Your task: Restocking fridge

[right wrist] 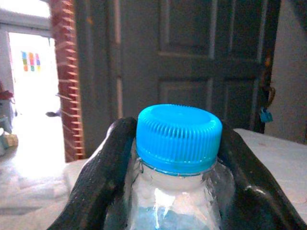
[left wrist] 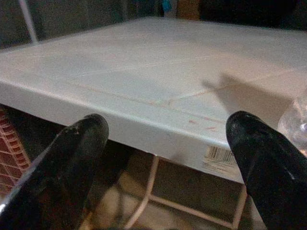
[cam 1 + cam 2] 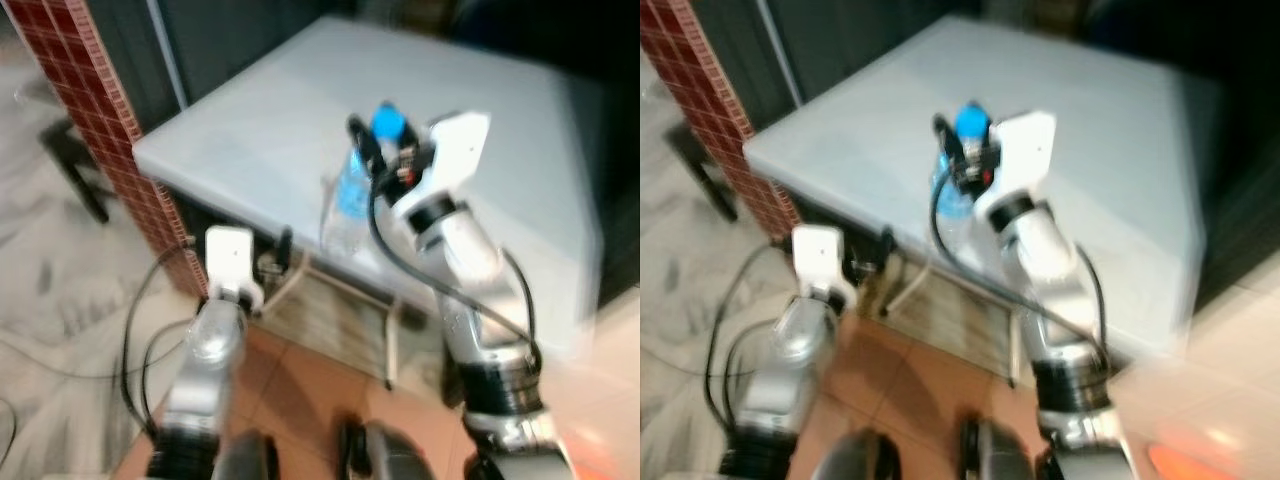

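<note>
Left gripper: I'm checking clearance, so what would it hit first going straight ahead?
Probably the front edge of the white table: the open left gripper points at it, roughly level with it, though depth is unclear.

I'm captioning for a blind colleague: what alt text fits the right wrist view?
The right pincer grips a clear water bottle just below its blue cap, one black finger on each side. Behind stand a dark panelled door and a red tiled pillar.

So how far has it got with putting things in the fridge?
Early, by the look of it. Done: the right tool has gripped a clear water bottle just under its blue cap, above the white table. The left tool is open, low at the table's edge. Left: reaching a fridge and shelving the bottle.
</note>
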